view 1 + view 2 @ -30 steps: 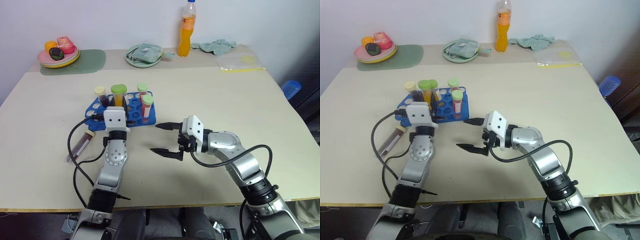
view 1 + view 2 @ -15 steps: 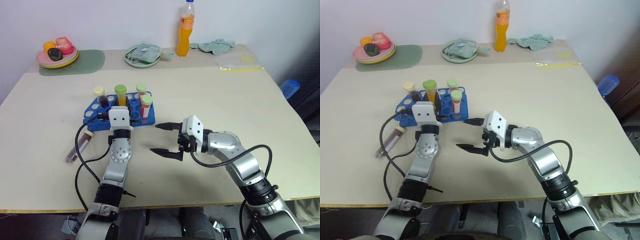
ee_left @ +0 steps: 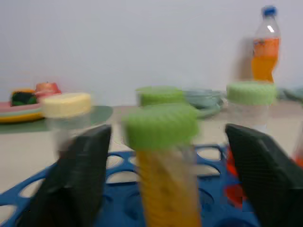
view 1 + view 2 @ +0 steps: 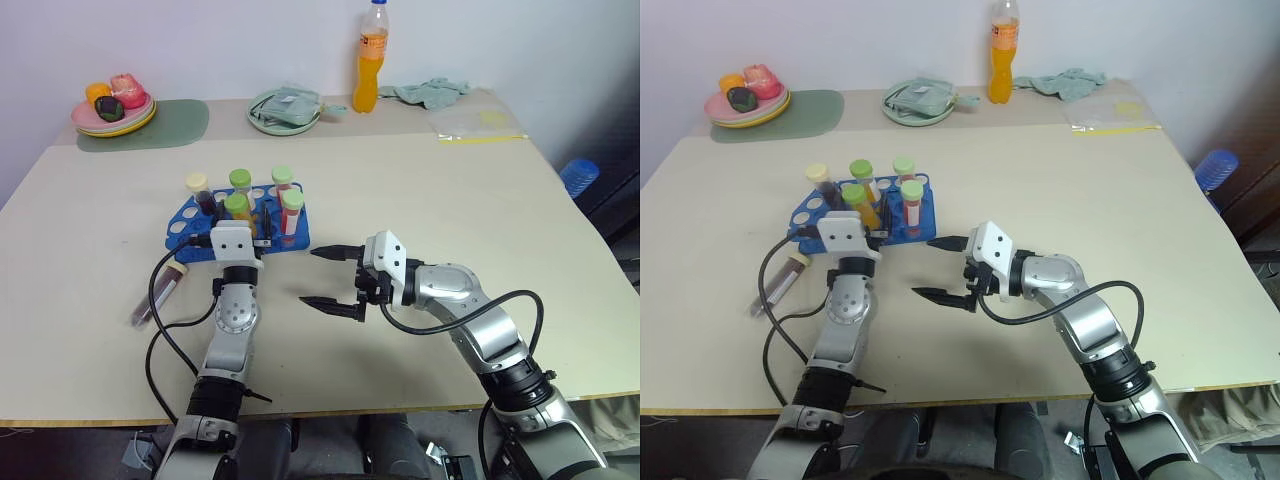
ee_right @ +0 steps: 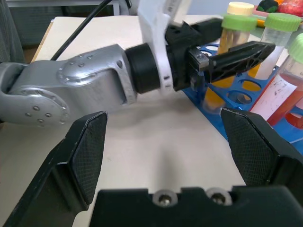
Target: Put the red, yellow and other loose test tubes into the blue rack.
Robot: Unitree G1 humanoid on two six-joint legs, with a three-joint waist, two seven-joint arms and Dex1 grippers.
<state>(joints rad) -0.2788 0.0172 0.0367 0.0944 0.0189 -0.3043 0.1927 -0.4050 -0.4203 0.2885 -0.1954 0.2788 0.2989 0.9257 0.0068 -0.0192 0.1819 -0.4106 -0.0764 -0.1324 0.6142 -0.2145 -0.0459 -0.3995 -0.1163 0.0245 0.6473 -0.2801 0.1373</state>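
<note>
Pale beige tabletop (image 4: 420, 190) runs back to a plain light wall, and the blue rack (image 4: 185, 222) standing on it serves as the landmark for everything else. Farthest to the rack's left, lying flat on the table just beside its near left corner, is a loose test tube (image 4: 158, 295) with dark red contents. The rack itself holds several upright tubes: a cream-capped tube (image 4: 197, 184) at its far left, green-capped ones behind and to the right, and a red-filled tube (image 4: 291, 213) near its right end.

At the rack's near edge sits the left gripper (image 3: 165, 179), its two black fingers (image 3: 78, 175) spread well apart on either side of a green-capped yellow tube (image 4: 238, 210) that stands in the rack. In the left wrist view clear gaps show between each finger and the tube, so the fingers are released around it rather than gripping; the right wrist view likewise shows one finger (image 5: 236, 56) passing in front of the tube without pressing on it.

To the right of the rack, apart from it and above bare table, hangs the right gripper (image 4: 333, 278), pointing toward the rack with its fingers spread wide and nothing between them.

Well behind the rack, along the table's far edge, are a plate of fruit (image 4: 113, 108) on a green mat (image 4: 180, 122), a green dish (image 4: 285, 110) and an orange drink bottle (image 4: 371, 60).
</note>
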